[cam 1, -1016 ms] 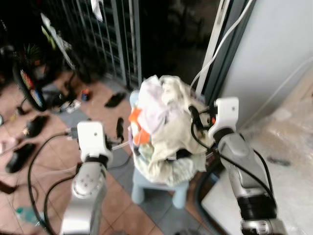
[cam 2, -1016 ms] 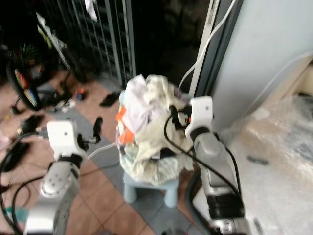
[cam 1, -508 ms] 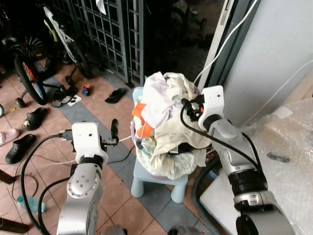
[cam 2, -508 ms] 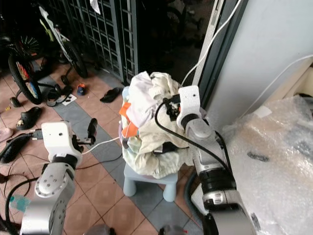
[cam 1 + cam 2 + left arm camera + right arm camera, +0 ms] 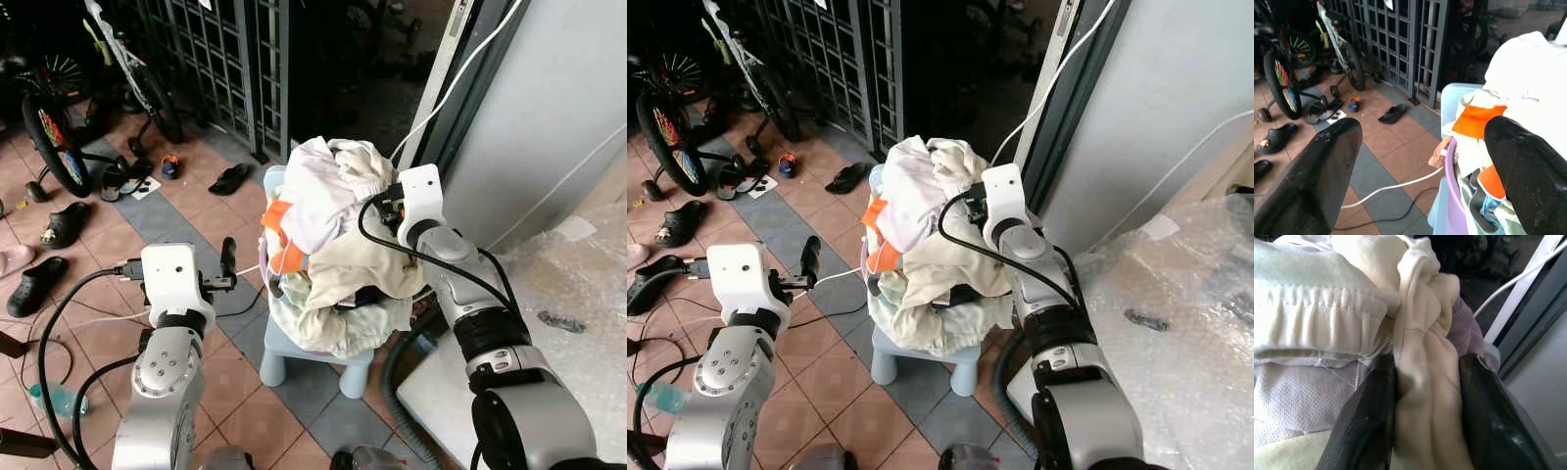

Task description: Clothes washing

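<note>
Fingers of the right gripper [image 5: 1420,431] pinch a cream knit fold of the clothes pile [image 5: 338,245], at its upper right side. Left gripper [image 5: 1420,166] fingers spread wide, just left of the lilac plastic basket [image 5: 1449,186], touching nothing. Pile: crumpled white mesh, ribbed cream cuff, orange patch; heaped on a pale blue plastic stool [image 5: 323,357] over terracotta floor tiles [image 5: 245,431]. No readable labels.

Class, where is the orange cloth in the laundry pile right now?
In the left eye view, the orange cloth sits on the robot's-left side of the laundry pile, beneath the white garment and nearest the open left tool.
</note>
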Robot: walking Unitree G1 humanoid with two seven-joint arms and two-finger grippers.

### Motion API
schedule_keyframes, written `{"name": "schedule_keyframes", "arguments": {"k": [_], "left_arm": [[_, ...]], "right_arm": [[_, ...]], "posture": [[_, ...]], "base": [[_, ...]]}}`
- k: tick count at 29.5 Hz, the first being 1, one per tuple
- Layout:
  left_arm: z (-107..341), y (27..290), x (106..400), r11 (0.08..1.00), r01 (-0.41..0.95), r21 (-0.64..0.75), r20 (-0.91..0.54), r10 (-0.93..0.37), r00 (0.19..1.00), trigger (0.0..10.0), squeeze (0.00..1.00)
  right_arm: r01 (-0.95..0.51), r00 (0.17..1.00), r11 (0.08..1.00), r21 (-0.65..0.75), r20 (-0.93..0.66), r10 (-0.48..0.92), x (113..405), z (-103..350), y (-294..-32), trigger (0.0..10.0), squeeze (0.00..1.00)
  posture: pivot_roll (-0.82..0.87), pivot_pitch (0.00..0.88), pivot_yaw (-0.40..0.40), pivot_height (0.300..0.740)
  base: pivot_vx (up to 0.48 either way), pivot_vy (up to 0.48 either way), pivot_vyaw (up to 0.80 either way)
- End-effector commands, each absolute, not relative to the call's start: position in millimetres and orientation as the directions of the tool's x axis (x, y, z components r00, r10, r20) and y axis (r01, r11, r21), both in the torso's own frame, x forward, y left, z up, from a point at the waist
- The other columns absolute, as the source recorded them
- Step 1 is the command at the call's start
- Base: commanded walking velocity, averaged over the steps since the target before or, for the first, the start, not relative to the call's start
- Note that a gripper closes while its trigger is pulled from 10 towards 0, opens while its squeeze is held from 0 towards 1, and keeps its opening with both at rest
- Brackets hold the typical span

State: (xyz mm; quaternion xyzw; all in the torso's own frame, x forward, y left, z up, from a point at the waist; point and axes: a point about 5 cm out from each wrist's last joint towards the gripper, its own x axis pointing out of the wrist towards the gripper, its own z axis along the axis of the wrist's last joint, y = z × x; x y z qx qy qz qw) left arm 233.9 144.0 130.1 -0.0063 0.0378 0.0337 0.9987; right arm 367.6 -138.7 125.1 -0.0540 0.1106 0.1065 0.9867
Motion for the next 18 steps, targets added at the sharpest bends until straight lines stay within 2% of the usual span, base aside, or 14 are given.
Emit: {"name": "schedule_keyframes", "arguments": {"k": [1,7,18], "left_arm": [[131.2,142.1,231.8,0.998,-0.067,-0.012,-0.082,0.066,0.994,10.0,0.0],[129.3,144.0,231.4,0.996,-0.086,-0.037,-0.099,0.082,0.992,10.0,0.0],[127.8,141.9,232.1,0.994,-0.085,-0.064,-0.109,0.077,0.991,10.0,0.0]], "right_arm": [[-0.218,0.936,0.975,-0.032,-0.289,0.2,363.5,110.2,-140.3,0.0,0.0],[-0.238,0.94,0.97,0.043,-0.239,0.242,360.2,116.4,-130.3,0.0,0.0],[-0.294,0.915,0.95,0.105,-0.257,0.312,348.1,105.7,-116.4,0.0,0.0]], "posture": [[0.05,0.086,-0.046,0.74],[0.04,0.08,-0.05,0.74],[0.03,0.064,-0.052,0.74]], "base": [[0.0,0.0,0.0],[0.0,0.0,0.0],[0.0,0.0,0.0]]}}
